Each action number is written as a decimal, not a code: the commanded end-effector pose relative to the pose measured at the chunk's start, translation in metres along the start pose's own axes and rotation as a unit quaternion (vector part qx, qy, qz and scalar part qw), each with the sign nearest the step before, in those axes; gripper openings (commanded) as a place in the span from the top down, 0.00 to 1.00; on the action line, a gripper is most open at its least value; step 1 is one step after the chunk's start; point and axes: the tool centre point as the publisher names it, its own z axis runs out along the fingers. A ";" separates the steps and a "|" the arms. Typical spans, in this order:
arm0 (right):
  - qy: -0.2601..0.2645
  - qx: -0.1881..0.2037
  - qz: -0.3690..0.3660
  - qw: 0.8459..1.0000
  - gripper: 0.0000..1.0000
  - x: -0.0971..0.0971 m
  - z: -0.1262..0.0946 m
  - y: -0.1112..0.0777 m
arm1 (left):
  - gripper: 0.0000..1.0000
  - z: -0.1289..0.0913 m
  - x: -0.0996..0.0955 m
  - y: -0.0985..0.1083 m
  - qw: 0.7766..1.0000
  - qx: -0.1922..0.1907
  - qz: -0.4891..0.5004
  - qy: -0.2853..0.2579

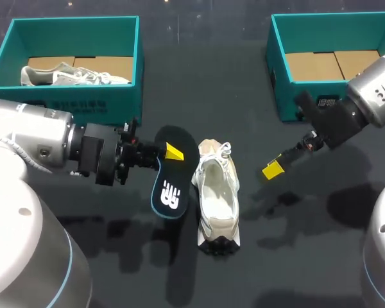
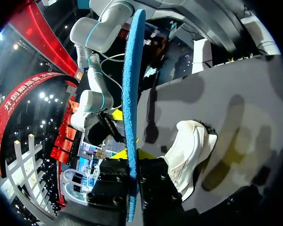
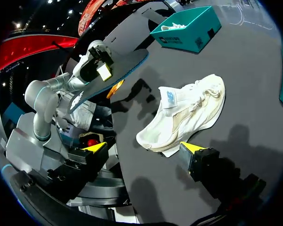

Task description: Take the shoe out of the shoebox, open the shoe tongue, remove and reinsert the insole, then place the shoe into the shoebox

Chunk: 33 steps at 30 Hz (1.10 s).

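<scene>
And there's the insole (image 1: 172, 174), out of the shoe (image 1: 217, 199) and up off the table (image 1: 199, 83). Our left gripper (image 1: 171, 152) is clamped on it, one yellow tip pressed to its black upper face and the other behind it. In the left wrist view we see it edge-on, a thin blue strip running straight out between the fingers. From the head view its long axis runs from the far side toward us, with the broad forefoot end away and the narrower end with the white logo nearest us, black face turned up. It hangs just left of the shoe and roughly parallel to it; we cannot tell whether its edge touches the shoe. The shoe, pale cream, lies on the table about midway between our two arms, outside both boxes. Its long axis also runs far to near: the laced end points away from us, the dark-soled heel toward us, and the mouth gapes wide open. Our right gripper (image 1: 273, 170) hovers to the right of the shoe, near it but apart, with its fingers spread wide and nothing between them. The right wrist view shows the shoe lying just ahead of those two tips. At the far left the teal left box (image 1: 83, 102) holds a second shoe (image 1: 70, 76), lying crosswise on cardboard. At the far right sits the right box (image 1: 279, 64), showing a cardboard floor (image 1: 333, 64), with our right arm crossing its front corner.
</scene>
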 end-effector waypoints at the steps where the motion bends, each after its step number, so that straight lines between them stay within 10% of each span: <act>1: -0.023 -0.013 -0.022 0.999 0.00 0.001 0.005 -0.019 | 1.00 -0.006 -0.001 -0.015 0.998 -0.001 -0.059 -0.003; 21: -0.090 0.003 -0.053 0.995 0.00 -0.012 0.023 -0.050 | 1.00 -0.006 0.001 -0.041 0.992 0.008 -0.118 0.032; 33: -0.205 0.094 -0.139 0.964 0.00 -0.008 0.064 -0.051 | 1.00 0.002 0.019 -0.078 0.972 0.047 -0.224 0.059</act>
